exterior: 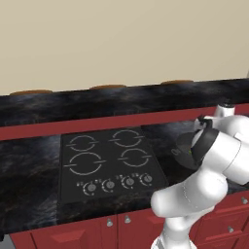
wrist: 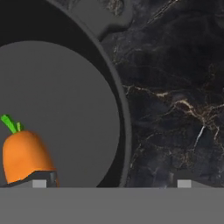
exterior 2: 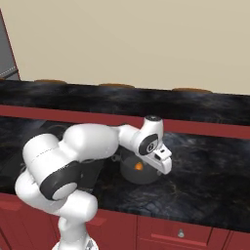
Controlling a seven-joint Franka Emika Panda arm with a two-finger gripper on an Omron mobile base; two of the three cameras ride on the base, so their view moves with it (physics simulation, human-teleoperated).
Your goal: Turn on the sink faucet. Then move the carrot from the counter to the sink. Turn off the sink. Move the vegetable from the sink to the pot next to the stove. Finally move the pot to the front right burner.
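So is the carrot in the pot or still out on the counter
In the pot. The carrot lies on the pot floor inside its rim; the right base view shows orange inside the pot too.

Arm shell: glossy white, built from thick rounded segments with smooth bulging elbows.
Joints: dark, near-black bands and round caps set between the white segments.
Wrist: white cylinder with a dark grey round end cap and a black disc on its side.
Hand block: white, boxy, with small dark marks on its face.
Claw: small tips, pale grey square pads.
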